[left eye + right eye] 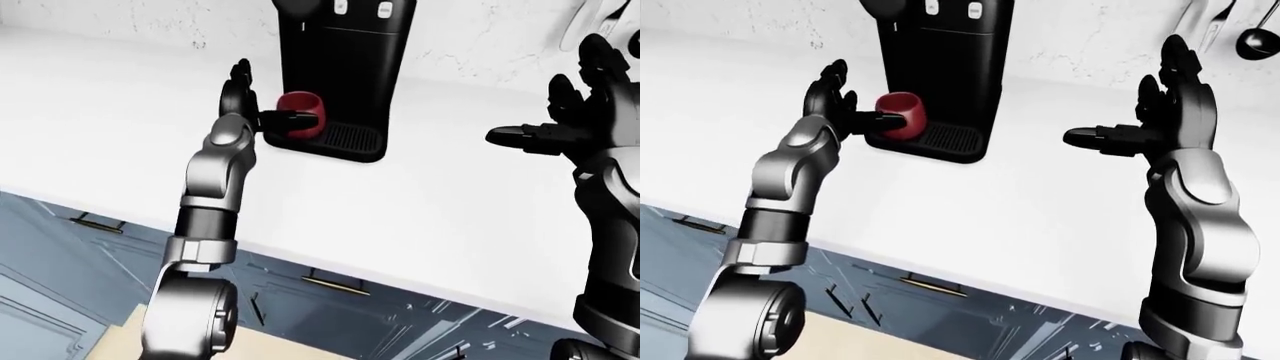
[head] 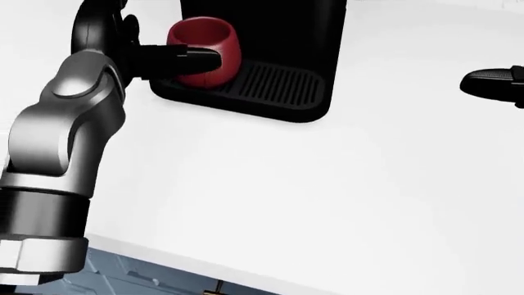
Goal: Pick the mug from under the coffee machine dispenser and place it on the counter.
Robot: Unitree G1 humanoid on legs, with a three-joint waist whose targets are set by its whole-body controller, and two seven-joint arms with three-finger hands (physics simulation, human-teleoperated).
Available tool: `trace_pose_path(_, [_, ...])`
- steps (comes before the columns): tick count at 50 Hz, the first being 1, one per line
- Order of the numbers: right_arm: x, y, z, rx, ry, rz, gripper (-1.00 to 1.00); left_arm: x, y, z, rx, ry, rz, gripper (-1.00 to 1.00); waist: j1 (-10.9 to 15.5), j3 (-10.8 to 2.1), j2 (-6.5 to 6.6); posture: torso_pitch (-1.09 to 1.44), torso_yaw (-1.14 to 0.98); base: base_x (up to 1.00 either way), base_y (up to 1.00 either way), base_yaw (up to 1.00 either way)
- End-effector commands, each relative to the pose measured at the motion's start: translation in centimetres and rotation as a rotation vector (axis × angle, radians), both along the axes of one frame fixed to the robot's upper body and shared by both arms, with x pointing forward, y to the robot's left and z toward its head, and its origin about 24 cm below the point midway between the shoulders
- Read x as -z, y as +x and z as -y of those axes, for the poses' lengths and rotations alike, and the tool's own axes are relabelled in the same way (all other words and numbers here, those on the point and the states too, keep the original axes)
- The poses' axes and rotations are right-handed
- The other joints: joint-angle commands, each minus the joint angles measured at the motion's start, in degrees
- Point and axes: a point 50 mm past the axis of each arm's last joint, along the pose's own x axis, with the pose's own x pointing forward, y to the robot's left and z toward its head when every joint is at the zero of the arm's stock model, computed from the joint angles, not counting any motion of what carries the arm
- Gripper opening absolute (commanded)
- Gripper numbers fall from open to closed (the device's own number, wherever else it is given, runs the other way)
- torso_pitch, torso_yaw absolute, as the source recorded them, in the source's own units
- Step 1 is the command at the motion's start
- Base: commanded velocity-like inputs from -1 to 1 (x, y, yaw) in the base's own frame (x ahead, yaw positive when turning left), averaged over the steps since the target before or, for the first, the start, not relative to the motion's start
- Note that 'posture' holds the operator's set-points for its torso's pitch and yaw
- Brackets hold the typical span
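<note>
White desk (image 2: 327, 203) fills the frame; upper left, the red mug (image 2: 206, 50) sits on the coffee machine's drip tray (image 2: 270, 92). Left hand (image 1: 845, 105), fingers spread, lays one finger across the mug, lining up a grasp. Right hand (image 1: 1160, 112) hangs spread, idle, well apart.

You've got a white bench (image 2: 344, 196), plain top, running across all views w/ a pale speckled wall along its top edge. Only thing standing directly on it: black coffee machine (image 1: 345, 67), upper-centre in left-eye view, its ribbed drip tray (image 2: 270, 86) flat on the surface. Below the bench's near edge, blue-grey drawer fronts (image 1: 330, 300) w/ slim bar handles.
</note>
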Motion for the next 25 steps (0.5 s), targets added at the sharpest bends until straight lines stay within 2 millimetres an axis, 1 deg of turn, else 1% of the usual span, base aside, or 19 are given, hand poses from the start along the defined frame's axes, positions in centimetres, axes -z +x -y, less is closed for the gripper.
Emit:
trace_pose_path(1, [-2.0,-0.6,0.1,0.008,-0.031,0.093,1.00,-2.6,-0.2,0.4,0.015,-0.005,0.104,1.00,0.0,-1.66,-0.24,0.00,0.00,0.00,0.00,0.00])
trace_pose_path(11, [-2.0,-0.6,0.1,0.008,-0.031,0.092,1.00,-2.1,-0.2,1.5,0.048,-0.008,0.093,1.00,0.0,-1.69,-0.33,0.00,0.00,0.00,0.00,0.00])
trace_pose_path(25, [-2.2,-0.6,0.1,0.009,-0.030,0.093,1.00,-1.4,-0.3,2.6,0.072,-0.010,0.083,1.00,0.1,-1.61,-0.57,0.00,0.00,0.00,0.00,0.00])
